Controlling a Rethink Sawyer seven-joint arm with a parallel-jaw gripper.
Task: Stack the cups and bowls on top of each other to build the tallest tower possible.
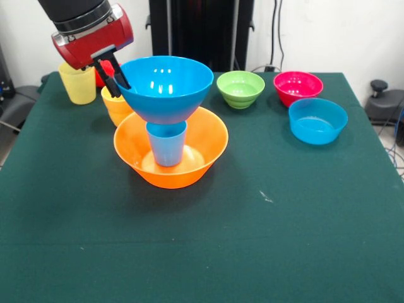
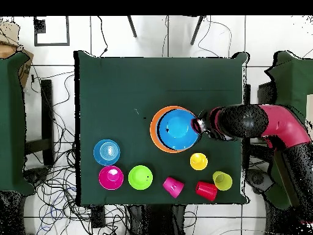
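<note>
The tower stands left of the table's middle: a large orange bowl (image 1: 136,165) (image 2: 153,136) holds an upright light blue cup (image 1: 167,144), and a large blue bowl (image 1: 165,85) (image 2: 177,127) is held just above that cup. My gripper (image 1: 112,78) (image 2: 197,125) is at the blue bowl's rim, one finger inside and one outside, pinching it. Just behind the tower sits an orange cup (image 1: 115,108) (image 2: 198,161). A yellow cup (image 1: 77,82) (image 2: 222,180) stands further back. The red cup (image 1: 108,67) (image 2: 206,190) is mostly hidden by the gripper in the front view.
A green bowl (image 1: 240,88) (image 2: 140,177), a magenta bowl (image 1: 298,87) (image 2: 110,177) and a small blue bowl (image 1: 317,120) (image 2: 106,151) sit apart along the back edge of the table. A pink cup (image 2: 173,186) lies tipped near that edge.
</note>
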